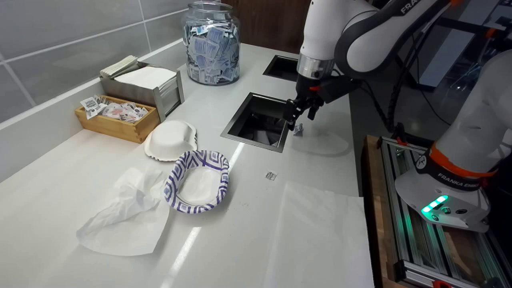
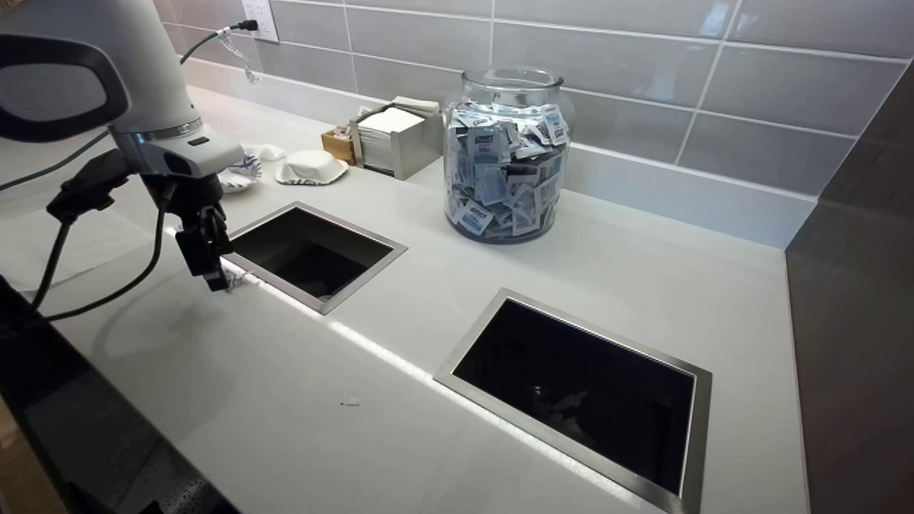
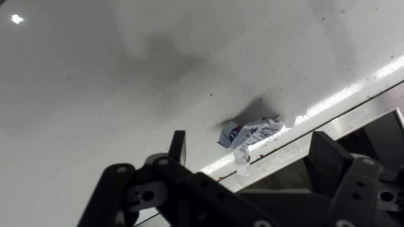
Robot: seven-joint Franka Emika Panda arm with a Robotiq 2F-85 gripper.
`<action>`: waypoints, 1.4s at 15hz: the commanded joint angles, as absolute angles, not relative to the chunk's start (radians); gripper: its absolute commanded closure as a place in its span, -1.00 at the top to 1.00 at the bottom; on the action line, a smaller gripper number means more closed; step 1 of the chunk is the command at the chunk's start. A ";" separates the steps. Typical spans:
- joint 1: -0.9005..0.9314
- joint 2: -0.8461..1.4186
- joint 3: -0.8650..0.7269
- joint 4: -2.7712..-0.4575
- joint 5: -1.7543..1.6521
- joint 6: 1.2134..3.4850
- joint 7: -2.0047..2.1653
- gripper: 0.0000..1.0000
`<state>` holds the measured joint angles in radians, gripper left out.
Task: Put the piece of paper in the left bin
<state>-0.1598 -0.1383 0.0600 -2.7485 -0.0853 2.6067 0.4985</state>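
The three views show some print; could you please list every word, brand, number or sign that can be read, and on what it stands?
"FRANKA EMIK", end unclear: robot base, beside a round emblem.
"FRA", cut off by the picture's edge: arm link.
"PURELL", small, probable: packet in the glass jar.
Too creased and blurred to read: crumpled wrapper.
Too small to read: other jar packets, packets in the wooden box, printed scrap.

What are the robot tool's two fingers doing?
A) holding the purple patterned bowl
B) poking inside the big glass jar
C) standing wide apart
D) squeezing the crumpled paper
C: in the wrist view the fingers of the tool stand wide apart, with neither one touching the crumpled paper that shows between them.
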 commanded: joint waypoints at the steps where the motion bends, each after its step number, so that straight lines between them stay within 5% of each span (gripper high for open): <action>1: -0.146 -0.109 0.039 -2.748 -0.097 2.632 0.516 1.00; 5: -0.145 -0.098 0.033 -2.746 -0.099 2.632 0.519 0.88; 6: -0.145 -0.096 0.031 -2.746 -0.097 2.633 0.517 0.51; 16: -0.133 -0.086 0.022 -2.740 -0.076 2.628 0.506 -0.94; 21: -0.120 -0.084 0.023 -2.738 -0.048 2.623 0.508 -1.00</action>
<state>-0.1449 -0.1006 0.0396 -2.7401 -0.0710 2.6077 0.4985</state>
